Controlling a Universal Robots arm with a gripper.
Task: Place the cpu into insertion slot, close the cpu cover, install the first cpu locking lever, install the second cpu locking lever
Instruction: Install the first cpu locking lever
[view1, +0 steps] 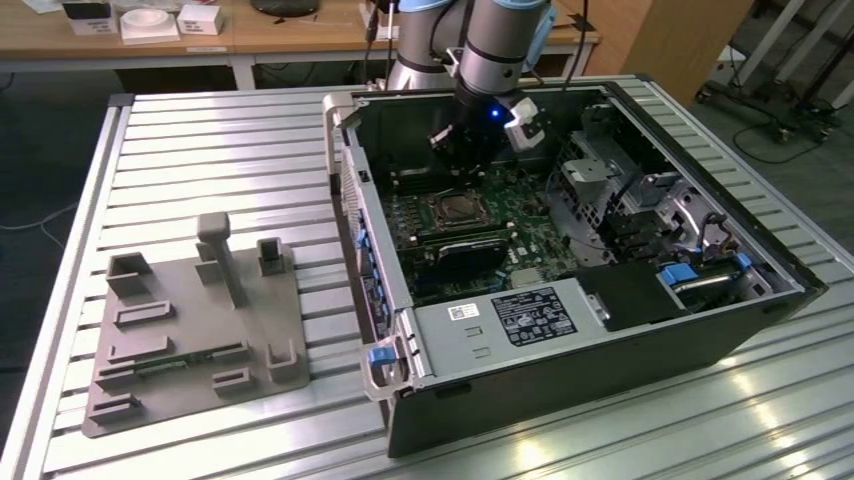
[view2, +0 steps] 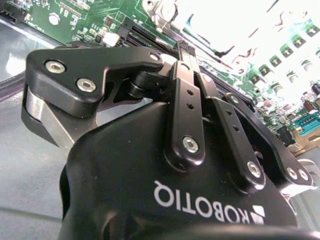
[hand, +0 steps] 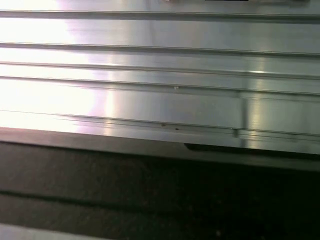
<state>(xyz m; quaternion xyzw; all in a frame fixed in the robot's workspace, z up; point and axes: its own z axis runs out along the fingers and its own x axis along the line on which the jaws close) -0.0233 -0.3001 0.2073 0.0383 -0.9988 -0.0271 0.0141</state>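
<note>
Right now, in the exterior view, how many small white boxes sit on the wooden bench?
3, in a row at the exterior view's upper left: the left box, the middle box, the right box. More may be cut off.

above: open top of case (view1: 561, 250) | sides: case walls block | by slot (view1: 458, 212): tool (view1: 470, 165) hangs close | counter (view1: 214, 150): grey stand (view1: 194, 330)

The gripper (view1: 470, 160) hangs inside the open computer case (view1: 747, 300); the insertion slot (view1: 458, 211) lies on the motherboard (view1: 527, 235) just below its jaws.
</note>
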